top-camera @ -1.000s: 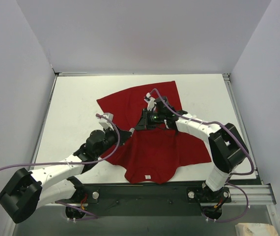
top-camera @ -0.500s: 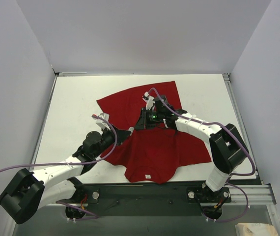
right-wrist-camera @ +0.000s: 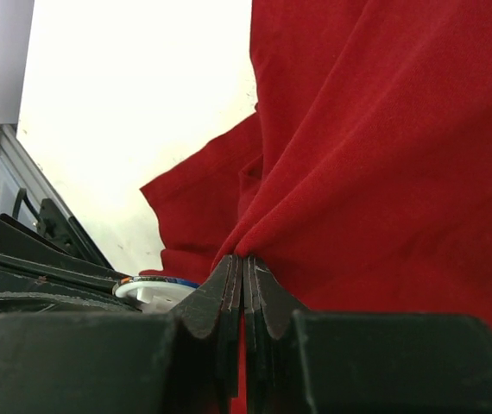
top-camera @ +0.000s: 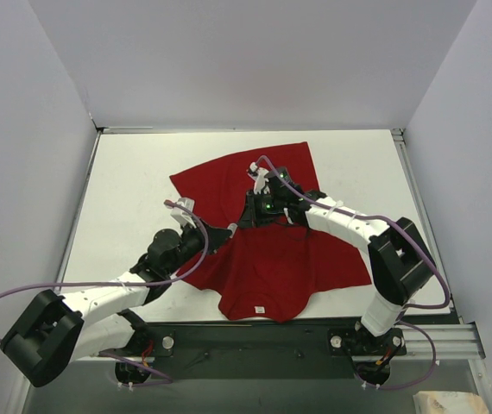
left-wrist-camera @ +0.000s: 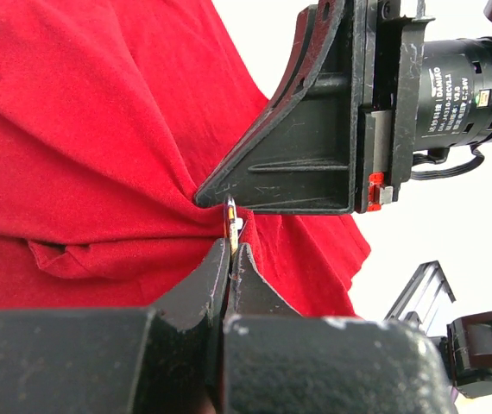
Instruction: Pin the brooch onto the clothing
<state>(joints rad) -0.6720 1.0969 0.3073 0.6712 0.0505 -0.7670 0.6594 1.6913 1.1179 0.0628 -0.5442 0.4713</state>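
The red T-shirt [top-camera: 272,267] lies rumpled in the middle of the white table, its white label [top-camera: 260,309] at the near edge. My left gripper [top-camera: 229,231] is shut on the brooch [left-wrist-camera: 230,220], a small gold-rimmed disc seen edge-on between the tips of my left gripper [left-wrist-camera: 231,250]. My right gripper [top-camera: 244,222] is shut on a raised fold of the shirt [right-wrist-camera: 384,155], as the right wrist view [right-wrist-camera: 244,260] shows. The brooch [right-wrist-camera: 155,288] sits just left of that fold, close to the cloth. The right gripper's fingers [left-wrist-camera: 298,164] show just above the brooch.
The white table [top-camera: 125,181] is walled at the back and both sides. A metal rail [top-camera: 436,341] runs along the near edge by the arm bases. Purple cables [top-camera: 341,207] loop over both arms.
Both grippers have stayed in place, the right one turning slightly. The left gripper still holds the brooch and the right gripper still holds the fold.
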